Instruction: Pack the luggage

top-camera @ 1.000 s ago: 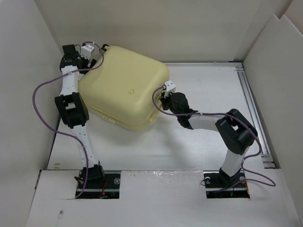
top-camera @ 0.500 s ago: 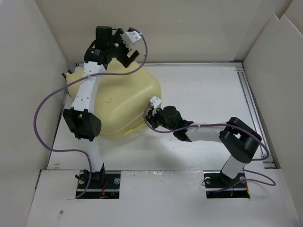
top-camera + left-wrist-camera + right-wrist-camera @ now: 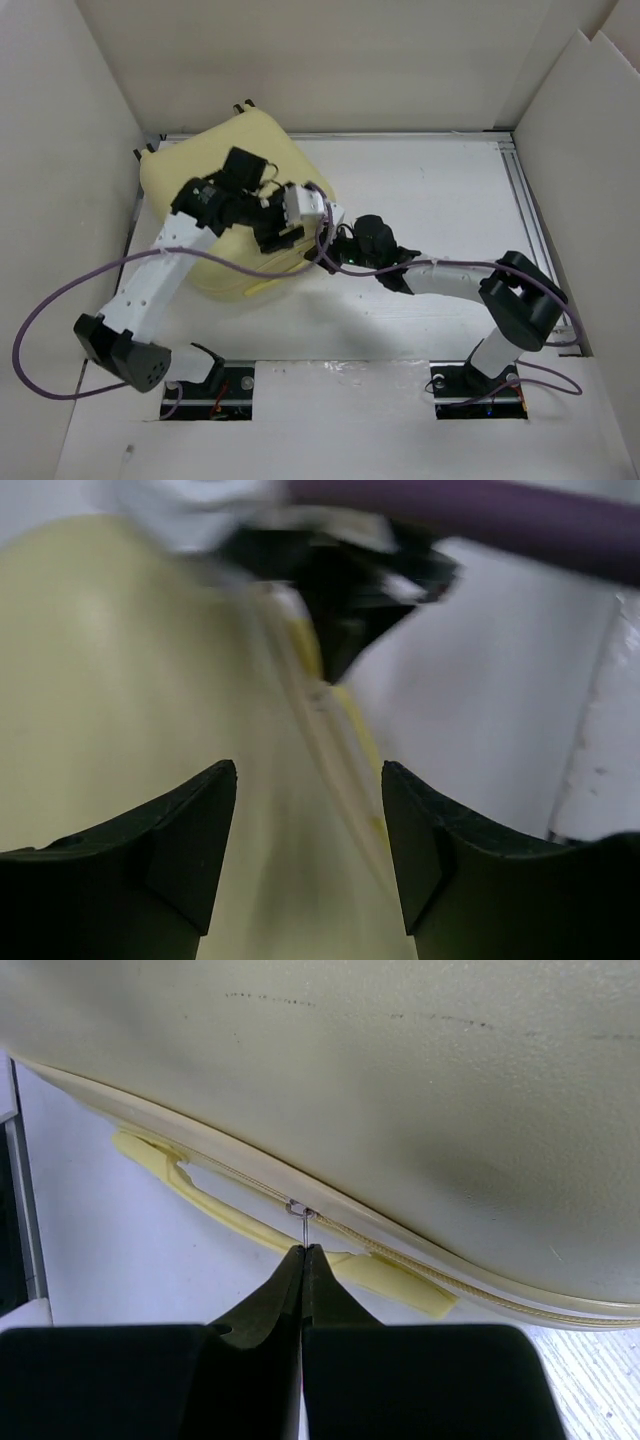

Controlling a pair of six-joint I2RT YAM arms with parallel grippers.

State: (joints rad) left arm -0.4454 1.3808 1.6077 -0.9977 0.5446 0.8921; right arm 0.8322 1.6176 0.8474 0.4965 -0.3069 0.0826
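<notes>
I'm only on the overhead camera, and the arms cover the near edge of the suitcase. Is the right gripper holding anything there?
Observer: Yes. In the right wrist view, the right gripper is pinched shut on the small metal zipper pull hanging from the zipper seam of the luggage.
Operator: What's next to that pull?
Observer: A pale yellow side handle lies along the shell just below the seam, partly hidden behind the fingertips.
Operator: And the left gripper?
Observer: The left wrist view shows the left gripper open over the shell beside that seam, with nothing between its fingers.
</notes>
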